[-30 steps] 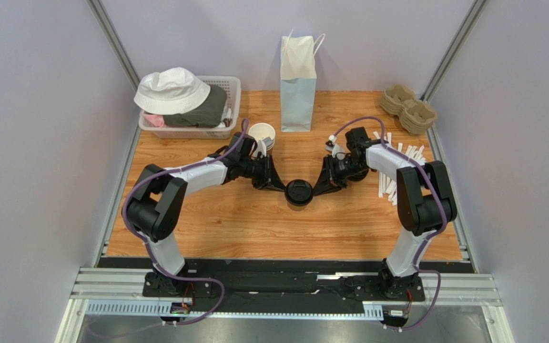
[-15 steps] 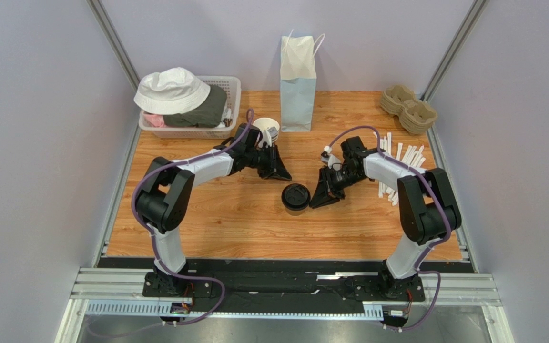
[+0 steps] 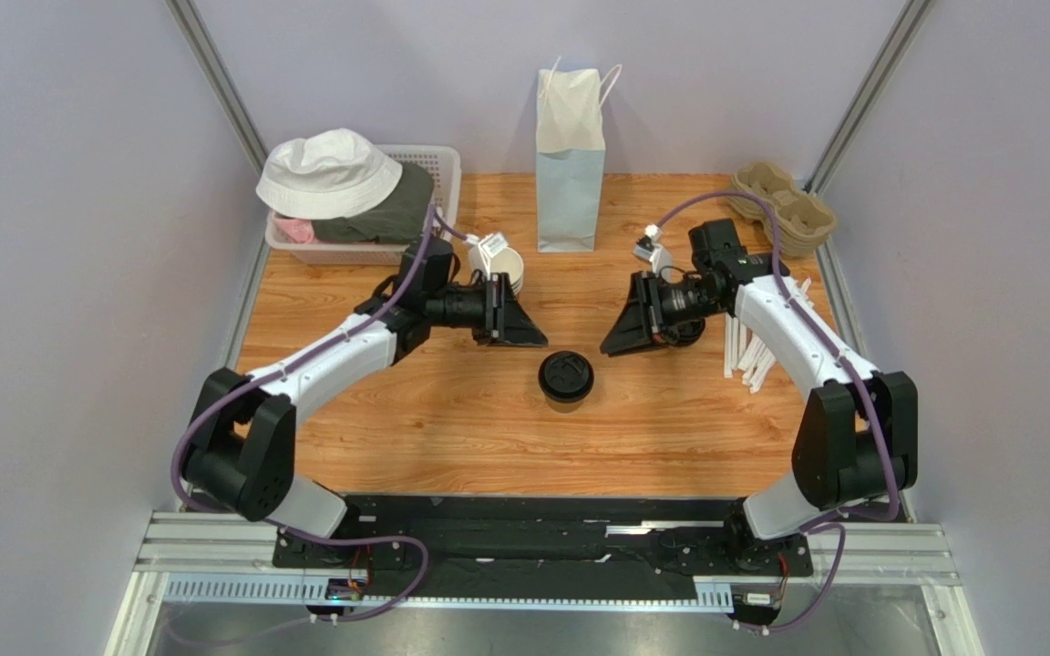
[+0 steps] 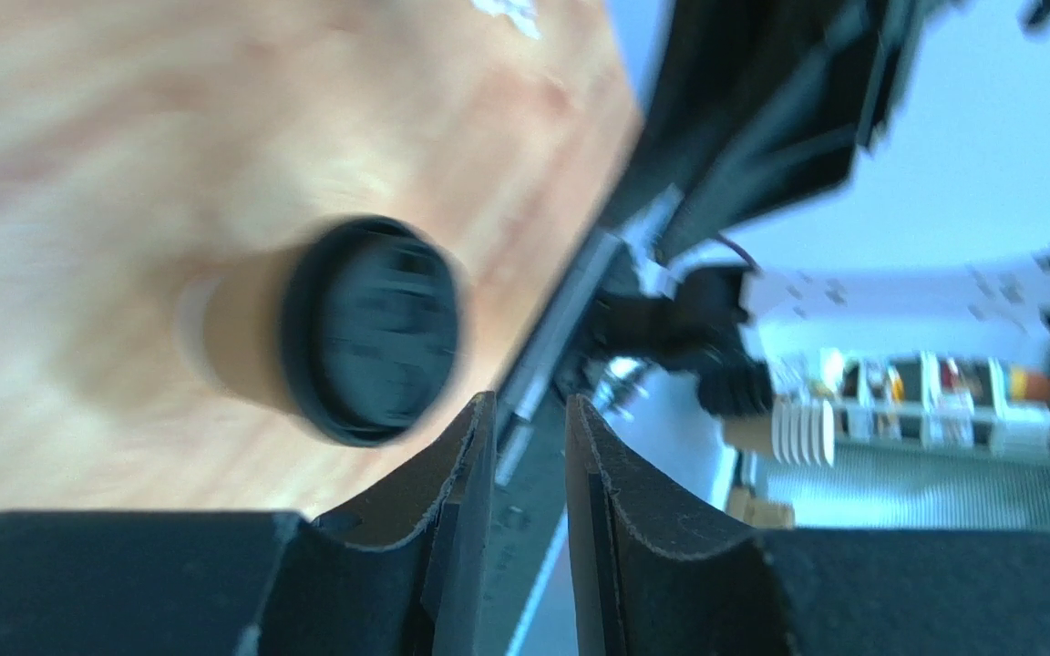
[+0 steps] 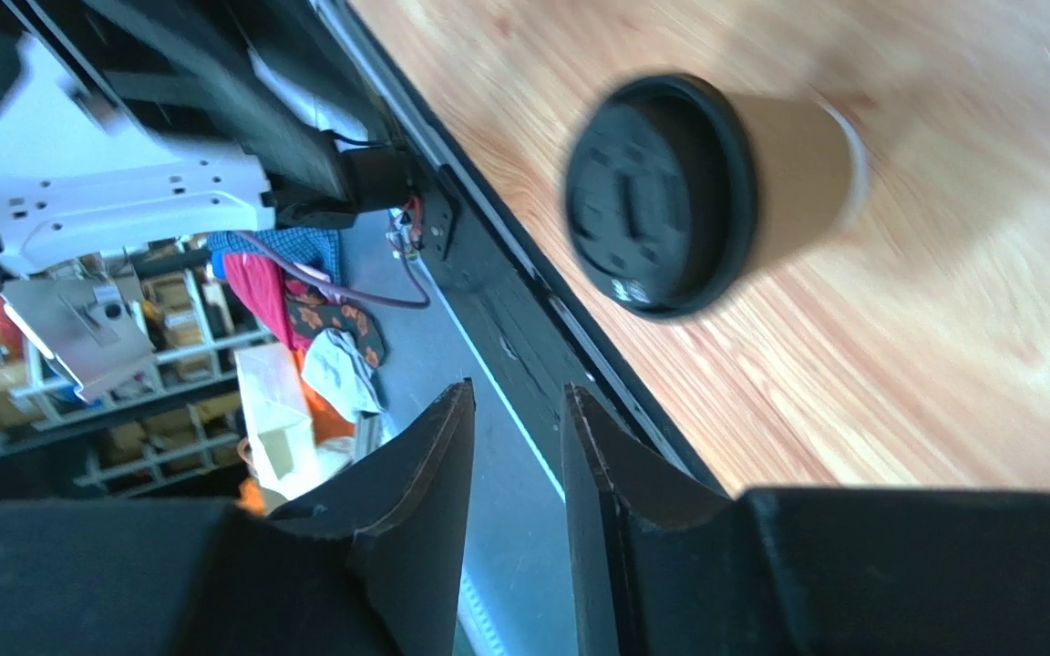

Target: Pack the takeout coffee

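Lidded cup standing free between two slightly parted claws

From above, the takeout coffee (image 3: 566, 376) stands upright mid-way along the wooden table (image 3: 394, 438), between the left gripper (image 3: 533, 335) and right gripper (image 3: 613, 342) and touching neither. A paper bag (image 3: 570, 144) stands by the grey back wall. The left wrist view adds the cup's brown side, blurred, and fingers (image 4: 462, 465) narrowly apart, empty. The right wrist view shows the same narrow, empty gap.

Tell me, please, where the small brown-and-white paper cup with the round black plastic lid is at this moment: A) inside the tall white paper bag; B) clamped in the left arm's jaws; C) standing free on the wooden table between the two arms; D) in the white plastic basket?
C: the lidded paper cup stands upright on the wooden table, apart from the left arm and the right arm.
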Tool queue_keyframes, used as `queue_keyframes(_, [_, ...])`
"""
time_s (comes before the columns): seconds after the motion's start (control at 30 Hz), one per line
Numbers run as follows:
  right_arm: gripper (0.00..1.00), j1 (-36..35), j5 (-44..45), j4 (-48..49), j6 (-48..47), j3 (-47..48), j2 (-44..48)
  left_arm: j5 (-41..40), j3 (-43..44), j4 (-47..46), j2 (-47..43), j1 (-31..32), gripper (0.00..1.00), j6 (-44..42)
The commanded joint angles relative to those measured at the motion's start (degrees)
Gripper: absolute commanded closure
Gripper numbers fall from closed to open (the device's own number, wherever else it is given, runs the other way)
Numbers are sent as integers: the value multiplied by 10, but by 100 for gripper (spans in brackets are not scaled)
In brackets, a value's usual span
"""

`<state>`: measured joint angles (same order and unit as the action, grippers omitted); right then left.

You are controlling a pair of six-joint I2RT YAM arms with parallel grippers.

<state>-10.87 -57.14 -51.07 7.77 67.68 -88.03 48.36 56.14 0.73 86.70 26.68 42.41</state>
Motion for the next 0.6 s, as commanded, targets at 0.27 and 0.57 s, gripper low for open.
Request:
queue_keyframes(0.27, [69, -81, 5, 78, 54, 43, -61, -9, -14, -72, 58, 68, 71, 65])
queue_keyframes(0.57, [73, -83, 4, 110, 61, 36, -112, -23, -23, -95, 102, 70, 78, 80])
